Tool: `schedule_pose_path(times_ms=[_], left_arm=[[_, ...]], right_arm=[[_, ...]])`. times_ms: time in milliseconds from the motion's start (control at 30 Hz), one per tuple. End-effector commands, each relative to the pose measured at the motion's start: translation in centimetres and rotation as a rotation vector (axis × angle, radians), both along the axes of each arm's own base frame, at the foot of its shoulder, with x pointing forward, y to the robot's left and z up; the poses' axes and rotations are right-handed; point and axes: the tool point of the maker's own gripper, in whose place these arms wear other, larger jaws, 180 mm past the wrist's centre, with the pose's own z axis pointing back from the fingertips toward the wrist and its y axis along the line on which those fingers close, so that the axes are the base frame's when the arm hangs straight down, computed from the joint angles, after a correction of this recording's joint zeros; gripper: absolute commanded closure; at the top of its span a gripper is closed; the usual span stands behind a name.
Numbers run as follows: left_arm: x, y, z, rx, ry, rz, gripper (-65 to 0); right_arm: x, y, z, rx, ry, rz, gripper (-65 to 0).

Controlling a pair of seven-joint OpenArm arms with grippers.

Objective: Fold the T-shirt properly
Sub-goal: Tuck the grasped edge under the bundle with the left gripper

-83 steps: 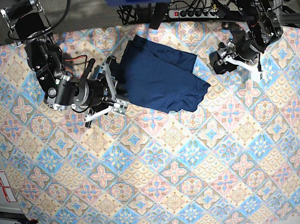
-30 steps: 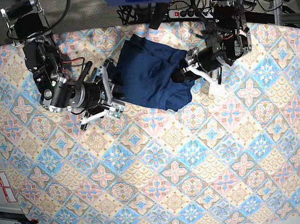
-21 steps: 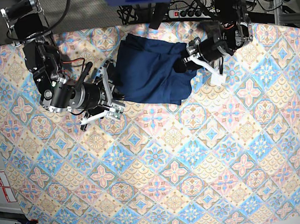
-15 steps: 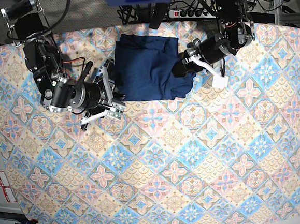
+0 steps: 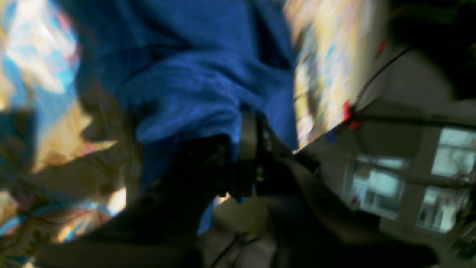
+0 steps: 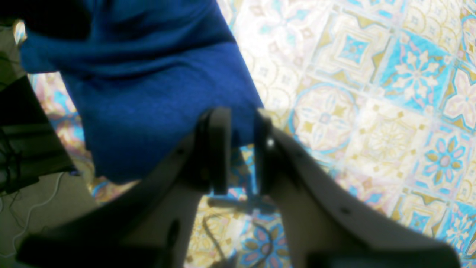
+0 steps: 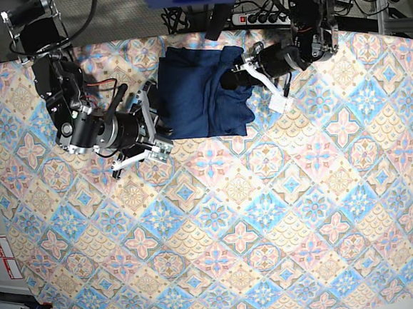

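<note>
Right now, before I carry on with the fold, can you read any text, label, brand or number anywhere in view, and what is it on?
No text can be read in any view.
White stickers with red marks beside the tablecloth: too small to read.
T-shirt: no print or label visible.
Left gripper and right gripper: no legible markings.
Both wrist views: too blurred to read anything.

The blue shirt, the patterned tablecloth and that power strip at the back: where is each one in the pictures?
T-shirt [image 7: 195, 98]: base view, on the flat middle of the folded cloth.
Tablecloth [image 7: 269, 228]: base view, on a bare patterned patch in front of the arms.
Power strip [image 7: 264, 17]: base view, on its row of sockets behind the table.
</note>
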Motion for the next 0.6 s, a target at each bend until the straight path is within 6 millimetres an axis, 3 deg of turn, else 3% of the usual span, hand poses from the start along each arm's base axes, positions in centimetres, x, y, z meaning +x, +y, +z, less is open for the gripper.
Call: schedule_pose_path(times_ms=[0, 167, 267, 400, 567], left_arm=[[0.1, 0.4, -0.1, 0.002, -0.002, 0.004, -2.0], [-0.6, 1.2, -1.4, 0.026, 0.035, 0.000, -2.0], [0.1, 2.2, -1.3, 0.047, 0.017, 0.009, -1.5], [3.8, 4.6, -0.4, 0.120, -0.084, 0.048, -1.3], [8.4, 5.3, 1.2, 0.176, -0.177, 0.037, -1.3]], right_arm=[[0.6, 0.1, 1.0, 0.017, -0.034, 0.007, -11.1], [0.7, 0.1, 1.0, 0.015, -0.035, 0.005, -11.1], [0.7, 0.1, 1.0, 0.015, -0.035, 0.005, -11.1], [0.8, 0.1, 1.1, 0.015, -0.037, 0.005, -11.1], [0.8, 0.1, 1.1, 0.015, -0.038, 0.005, -11.1]])
